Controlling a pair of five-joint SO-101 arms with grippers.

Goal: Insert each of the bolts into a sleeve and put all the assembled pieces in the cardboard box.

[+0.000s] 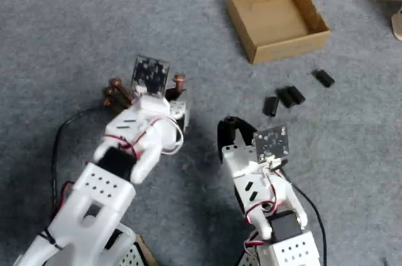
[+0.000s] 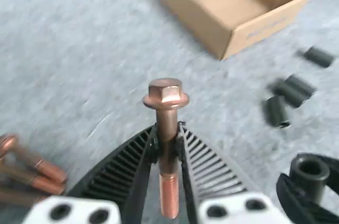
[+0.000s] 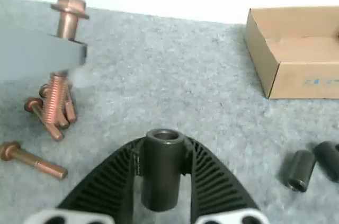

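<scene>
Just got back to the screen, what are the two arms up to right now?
The left pincer is shut on a copper bolt, head up. The right pincer is shut on a black sleeve held upright. The two pieces are not yet joined. More bolts lie in a heap beside the left pincer, several sleeves lie loose near the cardboard box, and the box looks empty.

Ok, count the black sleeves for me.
5. One sleeve stands in the right gripper; a lone sleeve lies loose nearby; a touching pair just beyond; the last sleeve nearest the cardboard box. None appear hidden.
</scene>
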